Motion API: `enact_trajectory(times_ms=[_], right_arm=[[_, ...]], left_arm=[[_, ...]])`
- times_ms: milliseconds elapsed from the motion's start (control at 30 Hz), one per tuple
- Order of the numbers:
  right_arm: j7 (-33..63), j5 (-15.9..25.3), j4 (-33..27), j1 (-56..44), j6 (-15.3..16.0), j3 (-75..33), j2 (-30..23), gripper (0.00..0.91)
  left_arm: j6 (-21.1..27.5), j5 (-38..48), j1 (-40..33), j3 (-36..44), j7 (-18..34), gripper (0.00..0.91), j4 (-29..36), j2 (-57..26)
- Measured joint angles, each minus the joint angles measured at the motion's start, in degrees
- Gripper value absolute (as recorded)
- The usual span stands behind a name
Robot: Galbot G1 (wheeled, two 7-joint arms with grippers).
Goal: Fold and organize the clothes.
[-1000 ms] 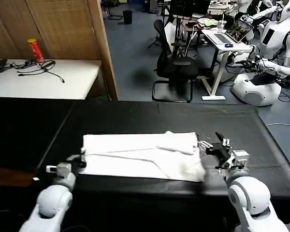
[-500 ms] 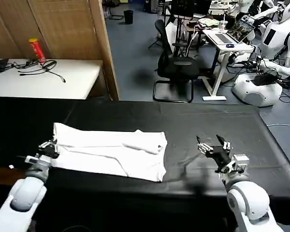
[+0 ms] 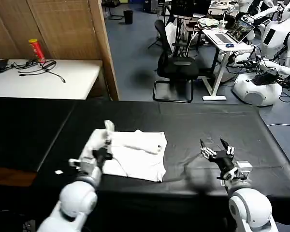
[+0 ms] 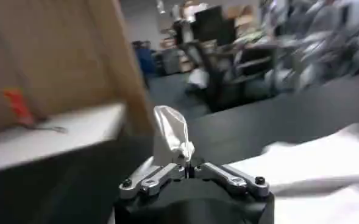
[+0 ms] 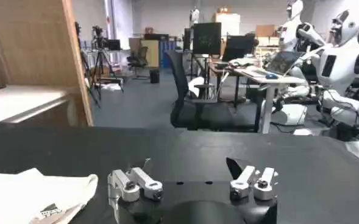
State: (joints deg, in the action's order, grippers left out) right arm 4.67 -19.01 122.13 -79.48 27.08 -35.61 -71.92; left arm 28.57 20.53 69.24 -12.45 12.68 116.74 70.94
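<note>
The white T-shirt (image 3: 133, 157) lies folded on the black tabletop (image 3: 193, 121), left of the middle and close to the near edge. Its left end is raised off the surface: the left hand (image 3: 104, 151) is clenched on a bunch of that cloth, and a tuft of white fabric (image 3: 108, 126) stands up above the fingers. In the left wrist view the 2 fingers of the left hand (image 4: 188, 171) meet at their tips with the fabric pinched between them, and the rest of the T-shirt (image 4: 325, 161) spreads flat on the tabletop beyond. A small dark mark shows near the shirt's far right corner in the head view.

The right hand (image 3: 217, 151) hovers above the tabletop's near edge, right of the middle and well apart from the shirt, its fingers spread and grasping nothing. In the right wrist view the 2 fingers of the right hand (image 5: 191, 176) stand wide apart over bare black surface, and a corner of the T-shirt (image 5: 39, 195) with a black printed logo lies off to one side.
</note>
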Motion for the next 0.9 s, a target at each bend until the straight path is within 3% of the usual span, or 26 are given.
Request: enact_trajectory(times_ms=[200, 600, 633, 900], right_arm=[[-0.17, 0.44, -0.63, -0.23, -0.16, 0.15, -0.28, 0.878], [-0.36, 1.30, -1.58, 0.19, -0.41, 1.97, -0.46, 0.878], [-0.38, 1.30, -1.61, 0.29, -0.41, 2.16, -0.42, 0.878], [-1.89, -1.95, -1.81, 1.50, -0.26, 4.18, 1.07, 0.878]], left_arm=[[0.66, 3.98, -2.55, 5.99, 1.44, 0.000, -0.99, 5.04], [-2.55, 0.30, -4.42, 8.59, -0.33, 0.000, -7.13, 10.45], [-2.62, 0.01, -4.28, 8.70, -0.56, 0.878, -7.48, 10.68], [-6.01, -1.79, -3.63, 9.20, -4.05, 0.878, -10.11, 12.97]])
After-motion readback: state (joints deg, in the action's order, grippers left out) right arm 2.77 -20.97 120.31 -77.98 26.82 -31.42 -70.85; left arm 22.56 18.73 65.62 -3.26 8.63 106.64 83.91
